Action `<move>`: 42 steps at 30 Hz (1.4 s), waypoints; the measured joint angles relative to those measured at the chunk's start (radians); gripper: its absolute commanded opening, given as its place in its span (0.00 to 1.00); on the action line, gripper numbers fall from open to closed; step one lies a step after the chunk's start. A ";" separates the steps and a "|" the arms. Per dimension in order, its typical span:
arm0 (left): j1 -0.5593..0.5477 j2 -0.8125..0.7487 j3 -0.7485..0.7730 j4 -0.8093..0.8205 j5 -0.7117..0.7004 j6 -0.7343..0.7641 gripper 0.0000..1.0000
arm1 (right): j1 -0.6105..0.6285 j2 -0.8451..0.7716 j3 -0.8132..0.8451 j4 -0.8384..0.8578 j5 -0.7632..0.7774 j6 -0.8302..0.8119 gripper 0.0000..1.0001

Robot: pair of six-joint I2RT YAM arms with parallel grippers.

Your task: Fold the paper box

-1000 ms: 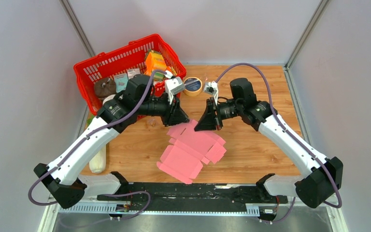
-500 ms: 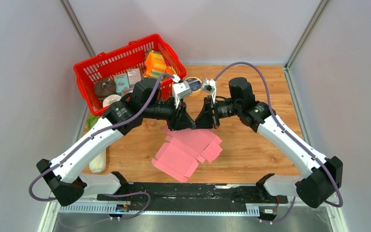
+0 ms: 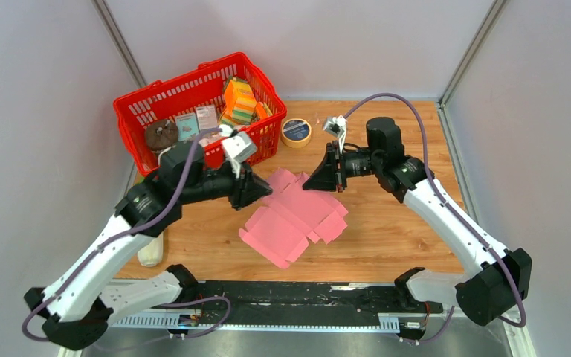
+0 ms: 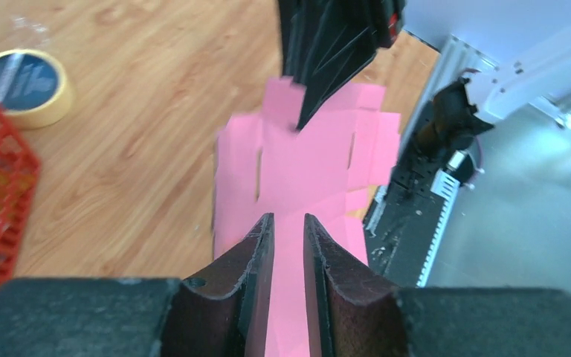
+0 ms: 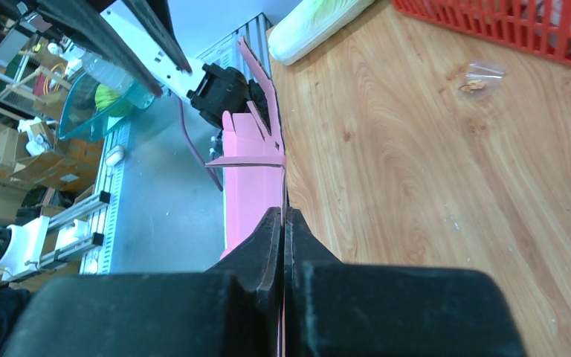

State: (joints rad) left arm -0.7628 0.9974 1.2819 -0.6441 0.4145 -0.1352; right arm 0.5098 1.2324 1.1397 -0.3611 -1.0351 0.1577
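Observation:
The paper box (image 3: 294, 219) is a flat pink notched cut-out held up above the wooden table by its far edge. My right gripper (image 3: 307, 186) is shut on that far edge. In the right wrist view the card (image 5: 249, 186) runs edge-on between the closed fingers of that gripper (image 5: 282, 212). My left gripper (image 3: 267, 193) is at the card's far left flap. In the left wrist view its jaws (image 4: 288, 217) stand a narrow gap apart, and the pink card (image 4: 305, 163) shows beyond them. The right gripper's black fingers (image 4: 327, 59) pinch the card's far end.
A red basket (image 3: 130, 104) with cartons and packs stands at the back left. A yellow tape roll (image 3: 296, 132) lies beside it on the table. A pale Chinese cabbage lies at the left table edge. A small clear wrapper (image 5: 476, 78) lies near the basket.
My left arm has pulled back to the left, away from the right gripper. The right gripper has moved slightly toward the back while holding the card, and the card has shifted with it.

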 measured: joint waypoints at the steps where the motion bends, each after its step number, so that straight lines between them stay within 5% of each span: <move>1: 0.010 -0.037 -0.020 -0.002 -0.018 -0.005 0.29 | -0.013 -0.002 0.000 0.000 -0.003 0.001 0.00; 5: 0.032 -0.152 -0.098 -0.011 -0.113 -0.042 0.12 | -0.034 -0.003 0.000 0.000 -0.010 0.004 0.00; 11: 0.031 -0.119 -0.124 -0.030 -0.244 -0.089 0.02 | -0.034 -0.003 0.000 0.003 -0.008 0.023 0.00; 42: -0.047 -0.001 -0.257 0.129 -0.281 -0.224 0.00 | -0.022 0.012 -0.053 0.167 0.065 0.227 0.00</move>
State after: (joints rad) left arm -0.8093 0.9962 1.0252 -0.5156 0.1333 -0.3595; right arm 0.4881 1.2442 1.0870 -0.1940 -0.9699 0.3843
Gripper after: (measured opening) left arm 0.007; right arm 0.010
